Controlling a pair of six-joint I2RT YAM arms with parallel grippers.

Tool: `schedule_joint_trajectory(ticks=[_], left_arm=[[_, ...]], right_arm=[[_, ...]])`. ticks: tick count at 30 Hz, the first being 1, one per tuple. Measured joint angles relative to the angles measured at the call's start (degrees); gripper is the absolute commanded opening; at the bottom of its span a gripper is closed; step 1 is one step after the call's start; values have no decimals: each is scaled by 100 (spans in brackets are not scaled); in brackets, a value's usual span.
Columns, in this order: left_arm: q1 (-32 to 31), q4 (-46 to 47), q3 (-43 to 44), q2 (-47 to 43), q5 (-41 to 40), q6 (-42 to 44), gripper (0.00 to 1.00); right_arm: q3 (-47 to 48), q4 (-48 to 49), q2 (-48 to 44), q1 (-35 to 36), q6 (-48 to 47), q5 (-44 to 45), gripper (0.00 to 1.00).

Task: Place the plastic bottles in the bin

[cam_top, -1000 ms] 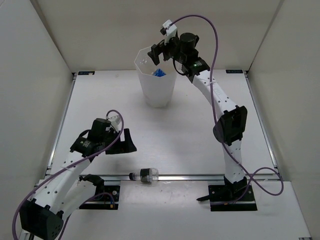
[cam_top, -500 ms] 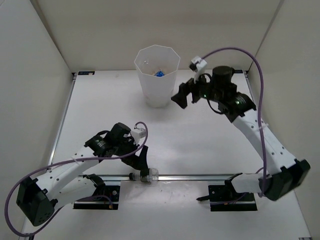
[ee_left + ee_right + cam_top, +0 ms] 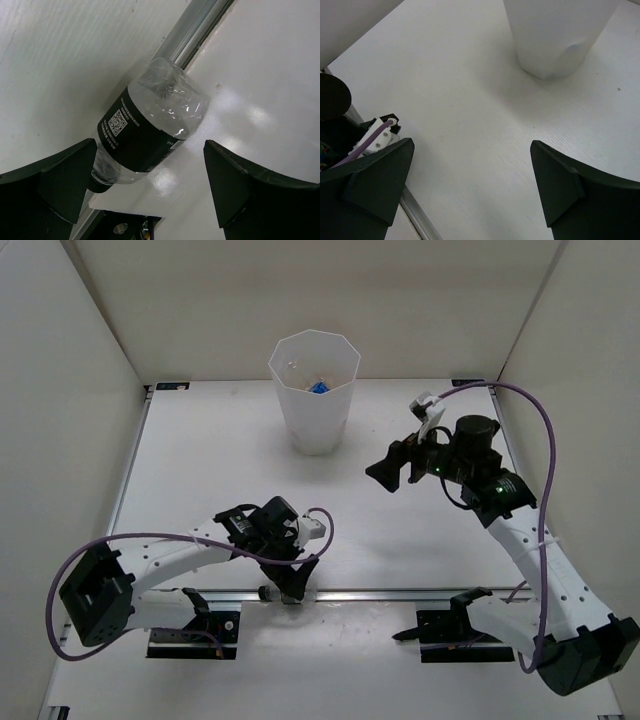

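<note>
One plastic bottle (image 3: 145,130), clear with a black band, lies on its side against the metal rail at the table's near edge. It also shows small in the top view as the bottle (image 3: 287,593), partly under my left gripper (image 3: 298,578). In the left wrist view my left gripper (image 3: 150,162) is open, with a finger on each side of the bottle and not closed on it. The bin (image 3: 315,400) stands at the back and something blue (image 3: 318,387) lies inside it. My right gripper (image 3: 392,468) hangs open and empty to the right of the bin (image 3: 555,35).
A metal rail (image 3: 400,592) runs along the near edge, and in the left wrist view the rail (image 3: 200,25) passes behind the bottle. White walls close in the left, right and back. The left arm's purple cable (image 3: 370,137) shows in the right wrist view.
My left gripper has moved right and toward the near edge, down over the bottle. My right arm has pulled back from above the bin, out to the right and nearer.
</note>
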Motion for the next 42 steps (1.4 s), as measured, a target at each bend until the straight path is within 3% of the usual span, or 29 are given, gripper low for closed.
schedule_joint_trajectory(ticks=[8, 14, 16, 21, 24, 29, 31, 32, 33, 34, 36, 37, 38, 39, 41, 42], left_arm=[[-219, 275, -79, 271, -326, -127, 99], [-586, 310, -44, 1005, -927, -367, 98], [-675, 326, -11, 1016, -1126, -431, 89], [-710, 164, 275, 1137, -1633, -490, 41], [-446, -22, 693, 1086, -1733, -452, 42], [17, -225, 1958, 730, -1910, -496, 51], [273, -57, 2697, 588, -1989, -560, 47], [435, 94, 3038, 551, -2083, -621, 56], [601, 326, 3340, 531, -2227, -688, 52], [763, 640, 3598, 518, -2415, -756, 43], [1027, 1443, 3899, 485, -2977, -850, 46], [1102, 1897, 3941, 474, -3274, -852, 35], [1158, 2400, 3985, 496, -3580, -837, 32], [1217, 2752, 4083, 588, -3818, -828, 34], [1386, 3261, 4647, 1056, -4054, -835, 47], [1539, 3504, 5132, 1458, -4092, -861, 46]], right_arm=[[-763, 592, -570, -960, 407, -647, 99], [-951, 879, -719, -1178, 564, -883, 99], [-1012, 1008, -728, -1193, 599, -949, 99], [-1150, 1172, -743, -1272, 717, -1021, 99], [-1200, 1237, -758, -1379, 782, -1054, 99], [-1325, 1294, -796, -1515, 826, -1023, 99], [-1388, 1202, -789, -1523, 815, -881, 99], [-1425, 1126, -774, -1526, 787, -754, 99], [-1436, 1036, -756, -1526, 756, -651, 99], [-1438, 929, -730, -1526, 719, -509, 100], [-1440, 730, -669, -1541, 634, -227, 99], [-1438, 643, -651, -1569, 584, -120, 99], [-1440, 531, -629, -1609, 525, 2, 99], [-1438, 448, -616, -1665, 487, 94, 99], [-1438, 291, -584, -1840, 402, 201, 99], [-1438, 219, -573, -1923, 365, 264, 99]])
